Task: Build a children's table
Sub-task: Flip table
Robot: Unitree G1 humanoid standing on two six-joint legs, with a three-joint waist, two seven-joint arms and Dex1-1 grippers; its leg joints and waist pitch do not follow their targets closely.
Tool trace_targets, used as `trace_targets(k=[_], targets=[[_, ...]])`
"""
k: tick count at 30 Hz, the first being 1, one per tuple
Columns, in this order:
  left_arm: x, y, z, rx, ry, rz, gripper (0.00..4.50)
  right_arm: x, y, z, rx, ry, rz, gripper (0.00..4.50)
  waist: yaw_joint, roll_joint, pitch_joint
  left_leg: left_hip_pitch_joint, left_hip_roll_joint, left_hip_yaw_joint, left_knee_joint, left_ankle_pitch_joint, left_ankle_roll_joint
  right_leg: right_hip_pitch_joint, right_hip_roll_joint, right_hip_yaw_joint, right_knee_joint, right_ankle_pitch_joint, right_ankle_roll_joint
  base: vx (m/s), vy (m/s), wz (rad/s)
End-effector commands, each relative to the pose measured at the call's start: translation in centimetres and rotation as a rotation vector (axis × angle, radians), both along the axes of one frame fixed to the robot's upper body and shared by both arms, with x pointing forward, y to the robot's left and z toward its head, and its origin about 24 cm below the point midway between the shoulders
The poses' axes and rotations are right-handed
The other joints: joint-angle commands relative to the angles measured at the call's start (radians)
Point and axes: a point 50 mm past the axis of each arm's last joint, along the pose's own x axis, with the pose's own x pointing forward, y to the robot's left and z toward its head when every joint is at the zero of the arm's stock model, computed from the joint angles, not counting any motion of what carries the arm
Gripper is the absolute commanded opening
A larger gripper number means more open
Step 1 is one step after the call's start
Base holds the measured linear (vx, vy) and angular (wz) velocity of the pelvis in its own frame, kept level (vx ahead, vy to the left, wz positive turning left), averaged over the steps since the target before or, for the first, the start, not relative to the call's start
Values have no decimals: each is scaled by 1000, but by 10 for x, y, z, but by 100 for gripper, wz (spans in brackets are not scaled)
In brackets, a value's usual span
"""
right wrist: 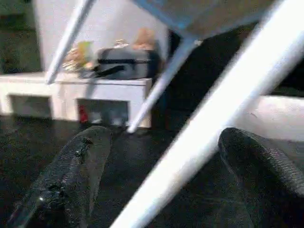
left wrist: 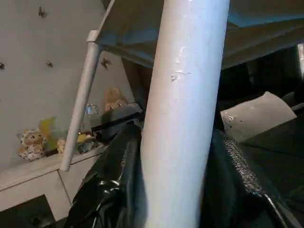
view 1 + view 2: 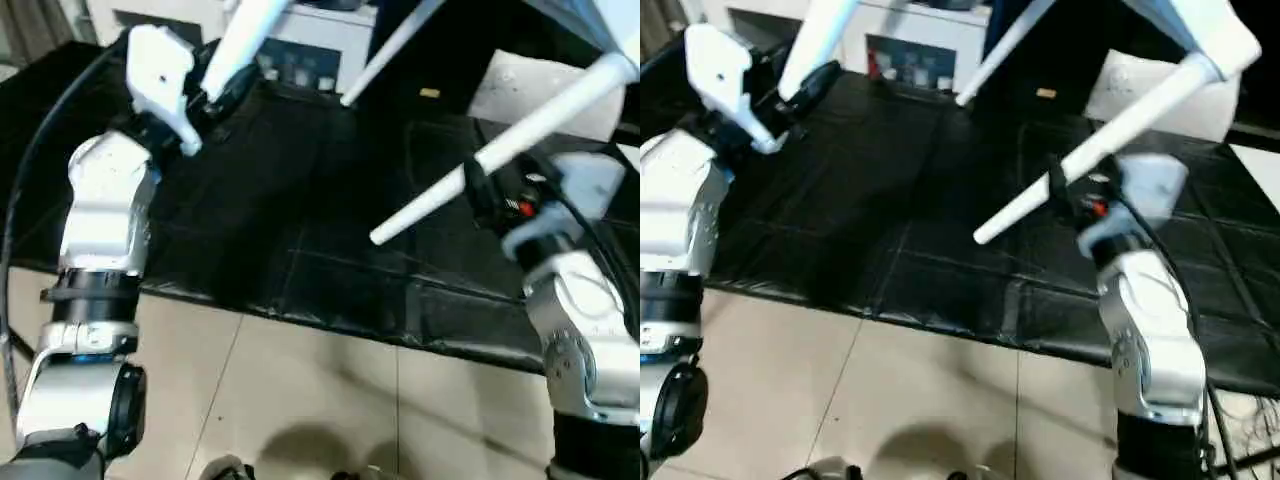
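The children's table hangs tilted above the floor, its white tabletop [image 3: 1205,25] at the upper right and its white legs pointing down toward me. My left gripper [image 3: 215,88] is shut on one leg [image 3: 250,35]; the left wrist view shows that leg [image 2: 183,118] pressed between both black fingers [image 2: 114,180]. My right gripper [image 3: 482,190] stands open around another leg [image 3: 520,140], which passes between spread fingers [image 1: 71,180] with a gap. A third leg [image 3: 392,50] slants down in the middle, free of both grippers.
A black mat [image 3: 300,220] covers the floor ahead, with pale tiles [image 3: 300,400] nearer me. A low white cabinet [image 3: 325,45] stands at the back, and a flat white sheet [image 3: 530,85] lies at the back right. Plush toys [image 2: 31,142] sit on a shelf.
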Motion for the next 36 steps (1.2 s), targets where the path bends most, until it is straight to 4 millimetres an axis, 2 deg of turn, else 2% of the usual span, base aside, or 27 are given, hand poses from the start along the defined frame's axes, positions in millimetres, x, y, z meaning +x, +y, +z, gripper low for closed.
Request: trace_targets(k=[1, 3, 4, 5, 9, 10, 11, 12, 14, 15, 16, 18, 21, 22, 28, 29, 30, 33, 35, 36], targets=[[-3, 1, 5, -17, -29, 12, 172, 5, -14, -6, 49, 27, -65, 447, -4, 4, -76, 23, 63, -36, -77, -175, -29, 44, -104, 70, -89, -330, -65, 0, 0, 0], [-3, 2, 4, -5, -27, 12, 172, 11, -17, -9, 62, 49, -64, 450, -3, 3, -76, 21, 61, -34, -76, -169, -27, 45, -102, 71, -87, -312, -70, 0, 0, 0], [-3, 2, 3, -5, -26, 11, 172, 16, -18, -11, 63, 56, -50, 450, -4, 6, -77, 18, 61, -35, -76, -167, -28, 49, -103, 71, -84, -300, -76, 0, 0, 0], [-3, 2, 2, -1, -26, 9, 171, 22, -21, -13, 64, 69, -43, 450, -6, 7, -78, 22, 60, -34, -75, -171, -29, 47, -103, 70, -85, -300, -85, 0, 0, 0], [-3, 3, 1, 6, -24, 7, 168, 45, -34, -13, 107, 69, -44, 450, -9, 8, -79, 22, 59, -33, -71, -172, -30, 49, -103, 69, -85, -303, -100, 0, 0, 0], [-3, 3, 1, 7, -23, 7, 167, 51, -35, -12, 127, 63, -36, 450, -8, 12, -79, 21, 59, -31, -71, -167, -28, 50, -103, 71, -82, -281, -110, 0, 0, 0], [-3, 5, 1, 9, -21, 8, 167, 58, -36, -10, 145, 57, -18, 450, -7, 12, -79, 18, 60, -32, -72, -153, -27, 53, -100, 72, -79, -252, -114, 0, 0, 0], [-3, 5, 1, 9, -21, 8, 166, 58, -36, -10, 145, 57, -18, 450, -8, 11, -81, 19, 61, -32, -71, -148, -23, 54, -100, 71, -74, -230, -128, 0, 0, 0], [-3, 8, 0, 27, -12, 8, 166, 78, -34, -7, 174, 56, 51, 450, -9, 10, -84, 19, 61, -31, -69, -142, -19, 55, -101, 71, -69, -208, -142, 0, 0, 0], [-3, 8, 0, 29, -11, 8, 166, 80, -34, -6, 175, 56, 59, 450, -14, 8, -85, 14, 56, -31, -66, -139, -15, 58, -101, 68, -66, -207, -161, 0, 0, 0], [-3, 8, 0, 30, -11, 8, 165, 81, -33, -6, 177, 57, 68, 450, -11, 11, -82, 16, 57, -28, -65, -141, -9, 55, -100, 70, -75, -217, -162, 0, 0, 0], [-3, 10, 0, 37, -6, 7, 163, 92, -25, -5, 206, 59, 162, 450, -13, 10, -84, 15, 60, -29, -64, -147, 0, 57, -102, 69, -73, -227, -170, 0, 0, 0], [-3, 12, -1, 44, -1, 7, 162, 97, -17, -1, 244, 44, 258, 450, -13, 9, -83, 14, 63, -31, -65, -139, 6, 58, -103, 69, -70, -218, -180, 0, 0, 0], [-3, 13, -1, 46, 0, 7, 161, 99, -14, 0, 256, 38, 285, 450, -14, 11, -84, 15, 64, -31, -64, -147, 10, 57, -103, 69, -70, -220, -192, 0, 0, 0], [-3, 16, -6, 64, 23, 5, 159, 104, 5, 12, 221, -18, 496, 450, -17, 5, -83, 12, 65, -32, -64, -141, 14, 58, -105, 68, -70, -235, -194, 0, 0, 0], [-2, 16, -8, 65, 32, 8, 159, 103, 8, 15, 215, -35, 542, 450, -16, 7, -84, 12, 66, -32, -63, -137, 18, 59, -107, 68, -69, -230, -198, 0, 0, 0], [-2, 17, -14, 72, 54, 18, 158, 100, 11, 17, 198, -56, 605, 450, -17, 0, -84, 9, 66, -31, -62, -133, 22, 60, -106, 68, -68, -226, -197, 0, 0, 0], [-1, 18, -22, 81, 83, 28, 158, 95, 15, 18, 173, -79, 683, 450, -16, 5, -85, 10, 68, -32, -62, -110, 41, 58, -103, 67, -64, -196, -196, 0, 0, 0], [0, 18, -34, 92, 123, 34, 157, 88, 14, 16, 136, -96, 731, 450, -13, 8, -87, 13, 68, -30, -61, -94, 49, 56, -102, 68, -61, -163, -202, 0, 0, 0], [1, 17, -49, 109, 175, 49, 157, 76, 13, 16, 92, -118, 774, 450, -9, 10, -85, 12, 67, -30, -62, -83, 56, 57, -98, 68, -63, -146, -195, 0, 0, 0]])
